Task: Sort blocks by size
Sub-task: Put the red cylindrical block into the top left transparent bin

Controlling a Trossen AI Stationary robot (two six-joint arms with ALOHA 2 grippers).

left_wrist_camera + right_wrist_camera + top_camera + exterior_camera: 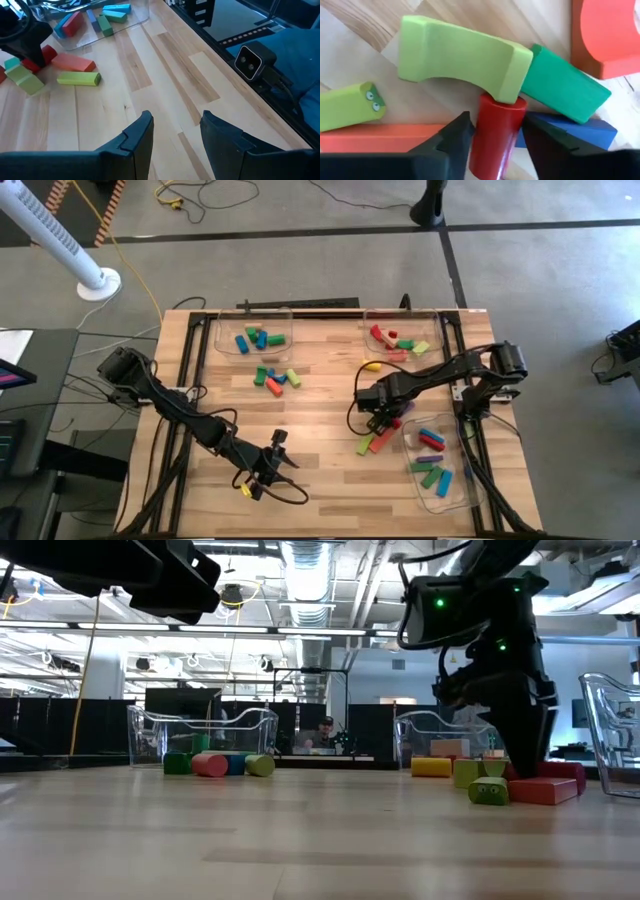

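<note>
My right gripper (492, 137) was down in the small pile of blocks just beside the near-right tray (455, 490). Its fingers stood on both sides of a red cylinder (496, 132), very close to it, but I could not tell if they already pressed it. A light green arch (462, 60) lay against the top of the cylinder, a green block (565, 92) and a blue block (590, 132) beside it, an orange bar (375, 136) under the fingers. My left gripper (172, 137) hung half open and empty over bare table (165, 75) at the near-left. Other blocks lay in the three trays and mid-table.
</note>
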